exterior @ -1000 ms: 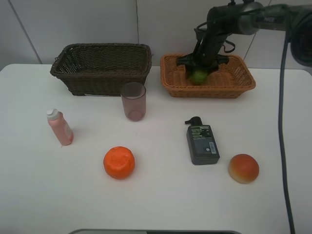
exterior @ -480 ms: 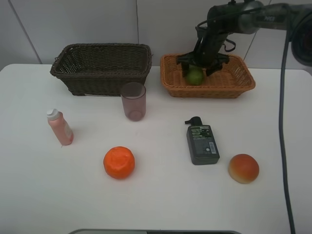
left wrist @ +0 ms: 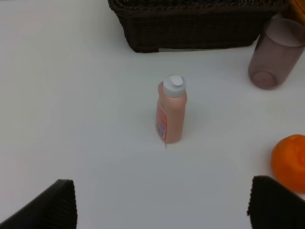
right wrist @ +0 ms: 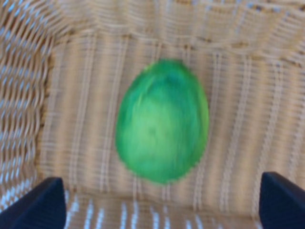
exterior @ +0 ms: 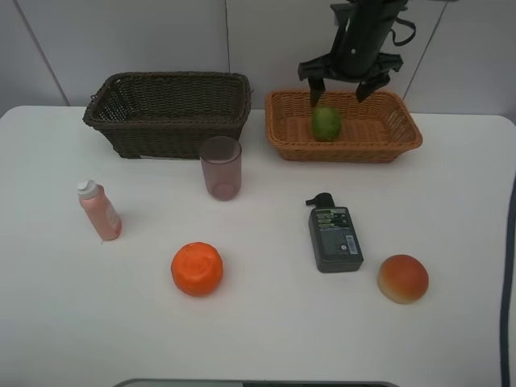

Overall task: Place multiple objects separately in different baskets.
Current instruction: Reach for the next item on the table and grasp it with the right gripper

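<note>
You find the lime (exterior: pixel 326 123) in the shallow basket (exterior: pixel 347 151), right of the deep basket (exterior: pixel 169 129). Before them on the table (exterior: pixel 266 330), left to right: bottle (exterior: pixel 100 214), orange (exterior: pixel 197 268), cup (exterior: pixel 221 168), pump bottle (exterior: pixel 335 239), fruit (exterior: pixel 403 278).

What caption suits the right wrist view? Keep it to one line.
Green lime lying in the light wicker basket, open right claw above it.

The right hand (exterior: pixel 337 91), which was clamped on the green lime (exterior: pixel 326 123) low in the light orange-tan basket (exterior: pixel 407 135), has let go and risen clear above it, jaws spread. The lime now lies free on the basket floor
</note>
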